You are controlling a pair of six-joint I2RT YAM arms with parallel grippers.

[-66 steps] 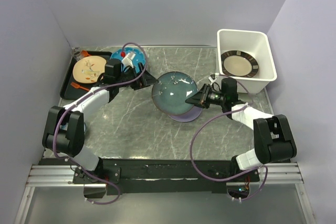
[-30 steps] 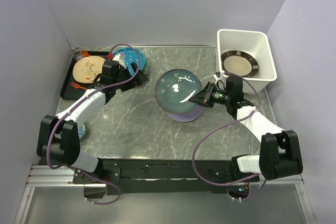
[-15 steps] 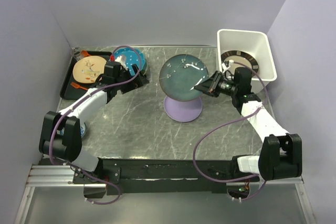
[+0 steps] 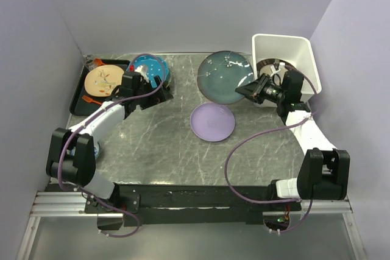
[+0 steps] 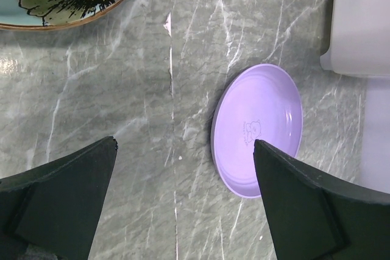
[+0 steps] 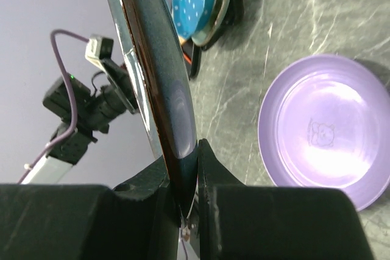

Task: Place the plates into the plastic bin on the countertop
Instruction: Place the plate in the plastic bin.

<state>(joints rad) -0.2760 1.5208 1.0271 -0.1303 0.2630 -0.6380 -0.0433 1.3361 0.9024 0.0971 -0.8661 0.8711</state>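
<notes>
The lavender plate (image 4: 212,122) lies flat on the countertop (image 4: 158,144) mid-table, uncovered and free to be picked up next. Left of it, the left gripper (image 5: 184,144) hangs with its jaws spread wide and nothing between them, apparently waiting near the teal plate (image 4: 149,68) at the far-left black tray (image 4: 82,98). Farther right, the right gripper (image 4: 247,94) pinches the dark blue-grey plate (image 4: 224,74) by its rim, tilted and clear of the countertop, probably so it can clear the wall of the plastic bin (image 4: 304,47). The bin, far right, already holds a cream plate with a striped rim (image 4: 268,68).
</notes>
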